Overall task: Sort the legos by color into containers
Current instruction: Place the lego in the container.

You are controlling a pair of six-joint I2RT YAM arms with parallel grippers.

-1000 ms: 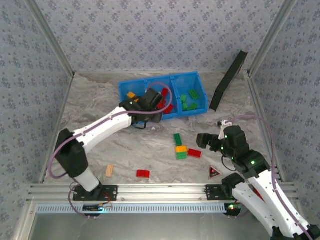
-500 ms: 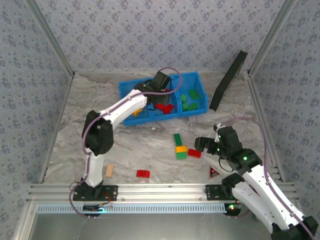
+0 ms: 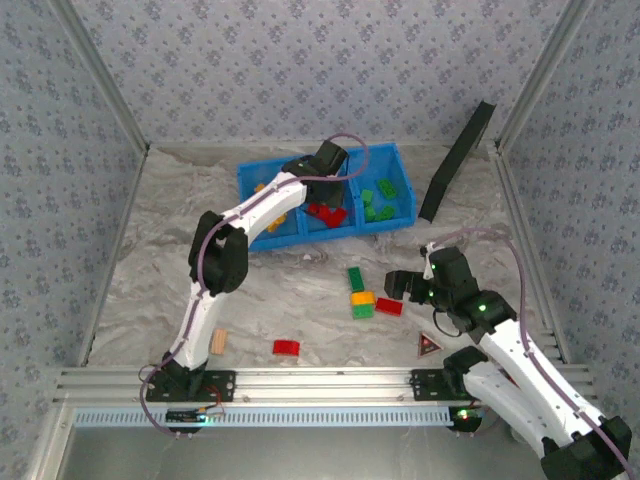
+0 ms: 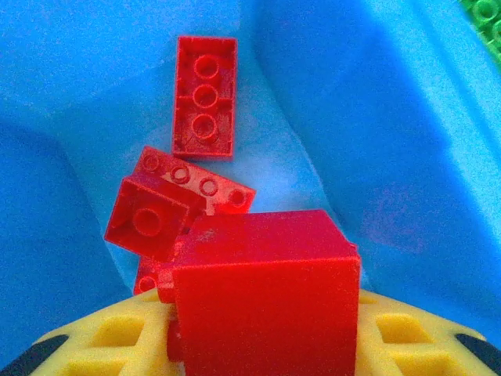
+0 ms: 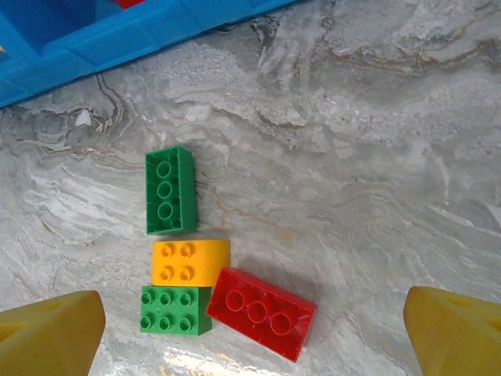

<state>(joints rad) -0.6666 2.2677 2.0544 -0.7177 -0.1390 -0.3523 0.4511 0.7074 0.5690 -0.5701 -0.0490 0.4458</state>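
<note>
Nearest the arm bases, a small tan wooden block [image 3: 218, 341] lies on the grey marbled tabletop [image 3: 160, 250]. A lone red plastic brick [image 3: 286, 347] sits to its right, and a dark triangle with a red mark [image 3: 428, 346] lies further right again.

Just behind the triangle the right gripper [image 3: 398, 284] hangs low over the table, its yellow fingers [image 5: 51, 329] spread wide and holding nothing. Below it, in the right wrist view, is a tight cluster of legos. A red three-stud brick [image 5: 262, 312] touches a small green square brick [image 5: 175, 310]. A yellow rounded brick [image 5: 190, 261] sits against the green one's far side, and a long green brick [image 5: 170, 190] lies just beyond the yellow.

Farther back stands the bright blue plastic bin [image 3: 250, 182] with its three compartments. The left gripper [image 3: 318, 192] reaches over the middle one, clenched on a large red block [image 4: 262, 298], and loose red bricks [image 4: 205, 95] lie beneath it. Orange pieces [image 3: 274, 221] sit in the left compartment and green ones [image 3: 378, 205] in the right. A black flat strip [image 3: 458, 160] leans against the far right wall.
</note>
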